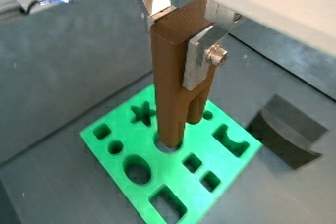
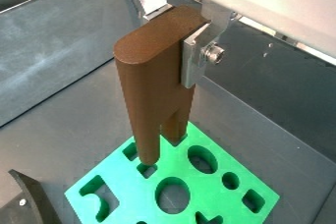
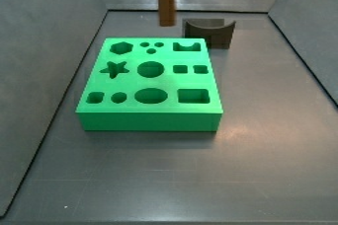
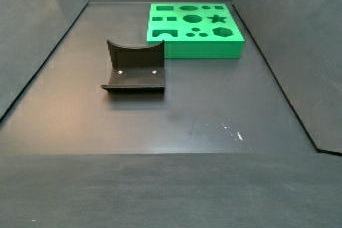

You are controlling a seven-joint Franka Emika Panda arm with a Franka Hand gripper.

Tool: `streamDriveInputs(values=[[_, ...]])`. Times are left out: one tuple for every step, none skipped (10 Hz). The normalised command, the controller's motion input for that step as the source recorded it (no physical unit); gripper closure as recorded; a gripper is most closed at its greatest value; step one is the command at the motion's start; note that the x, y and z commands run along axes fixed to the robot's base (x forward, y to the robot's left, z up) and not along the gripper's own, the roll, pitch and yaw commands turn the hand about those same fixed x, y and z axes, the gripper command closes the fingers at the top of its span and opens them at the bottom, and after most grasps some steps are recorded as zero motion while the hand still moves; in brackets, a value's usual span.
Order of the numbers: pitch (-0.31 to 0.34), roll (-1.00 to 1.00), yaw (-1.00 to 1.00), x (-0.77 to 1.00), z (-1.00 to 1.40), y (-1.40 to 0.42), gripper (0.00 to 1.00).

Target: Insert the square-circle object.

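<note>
The gripper (image 1: 182, 56) is clamping the square-circle object (image 2: 151, 90), a brown two-pronged post, upright above the green board (image 3: 145, 115). It is needing each prong squared over a matching hole, lowered without tilt. The fixture (image 4: 134, 67) is standing beside the board.

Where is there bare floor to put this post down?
Widest patch: floor in front of the square-circle object. A narrower strip lies between it and the green board. Crowded where the pincer holds the brown two-pronged post over the board.
</note>
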Motion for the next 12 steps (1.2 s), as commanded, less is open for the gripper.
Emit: streamDriveInputs(values=[[0.0,-0.15,0.0,-1.0,-0.61,-0.29,1.0],[0.0,-0.17,0.0,-1.0,-0.64,-0.3,1.0],[-0.001,-0.18,0.0,-1.0,-0.65,-0.26,1.0],[-0.009,-0.17,0.0,-1.0,-0.63,-0.24,1.0],[-0.066,0.0,-0.33,-0.88,-0.3,-0.07,1.0],[0.0,0.07,-0.79,-0.44,-0.06,0.0,1.0],[0.0,0.05,-0.87,-0.35,-0.12,0.0,1.0],[0.0,0.0,-0.89,-0.33,-0.21,0.0,1.0],[-0.003,-0.05,-0.83,-0.3,-0.31,0.0,1.0],[-0.029,-0.12,-0.82,-0.3,-0.42,0.0,1.0],[-0.049,-0.12,-0.87,-0.22,-0.4,0.0,1.0],[-0.086,-0.11,-0.99,0.0,-0.29,-0.02,1.0]])
